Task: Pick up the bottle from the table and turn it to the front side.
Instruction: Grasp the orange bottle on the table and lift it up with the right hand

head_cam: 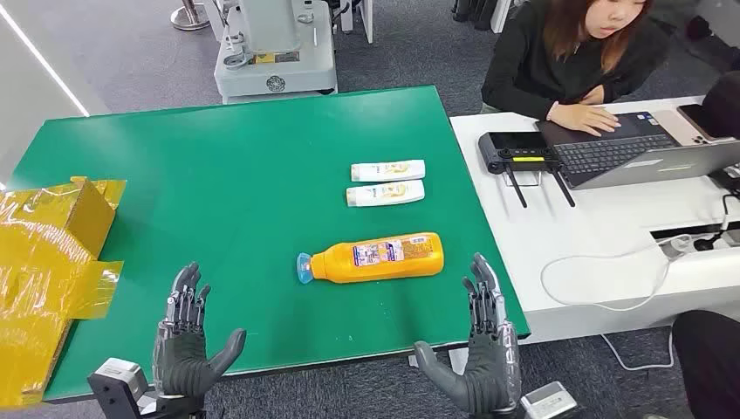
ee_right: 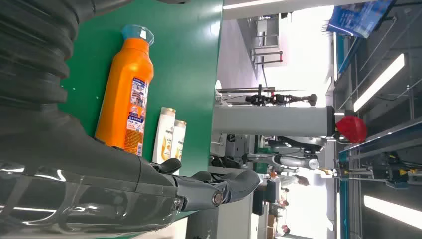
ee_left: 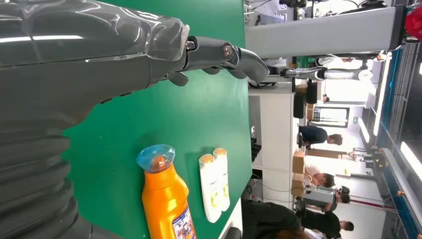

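Orange bottle [head_cam: 377,257] lying label-up, print unreadable; left hand [head_cam: 185,336], right hand [head_cam: 483,349] released, fingers spread.

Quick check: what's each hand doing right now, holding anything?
Left hand: open, fingers spread, holding nothing.
Right hand: open, holding nothing; the orange bottle lies untouched on the table.

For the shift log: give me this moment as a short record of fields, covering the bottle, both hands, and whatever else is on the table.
orange bottle: lying on its side on the green table, blue cap toward the robot's left, label up
left hand: open, apart from bottle
right hand: open, near bottle's base end, not touching
white bottles: two, lying side by side beyond it
yellow packaging: table's left edge
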